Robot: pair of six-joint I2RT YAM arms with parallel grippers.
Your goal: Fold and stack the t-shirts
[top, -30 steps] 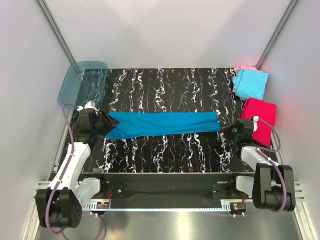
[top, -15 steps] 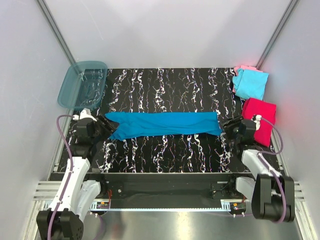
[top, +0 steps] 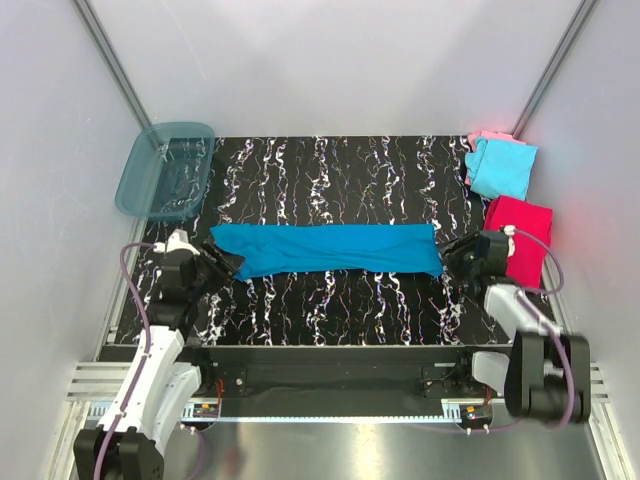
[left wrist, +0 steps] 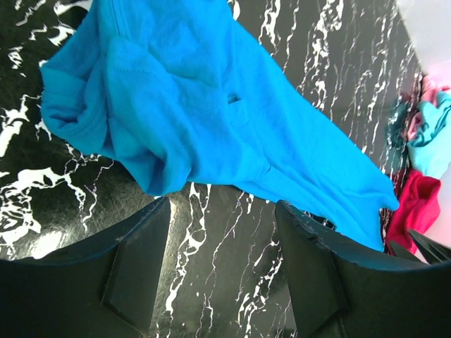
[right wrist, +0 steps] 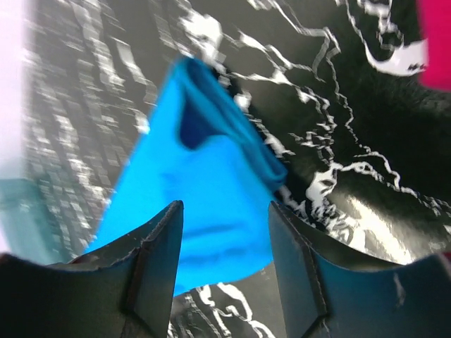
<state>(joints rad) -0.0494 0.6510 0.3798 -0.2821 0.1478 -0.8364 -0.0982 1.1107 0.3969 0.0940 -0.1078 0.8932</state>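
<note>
Risk: left gripper (left wrist: 222,211), right gripper (right wrist: 224,208) both released at ends of teal shirt (top: 325,248). Left end bunched; next pinch may catch one layer, skewing fold.

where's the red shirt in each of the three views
Top external: red shirt lies at the far right, about mid-height.
Left wrist: a small patch at the right edge, below the middle.
Right wrist: a blurred sliver in the top right corner.
Shared landmark: the long teal-blue shirt, whose one end points toward it.
</note>
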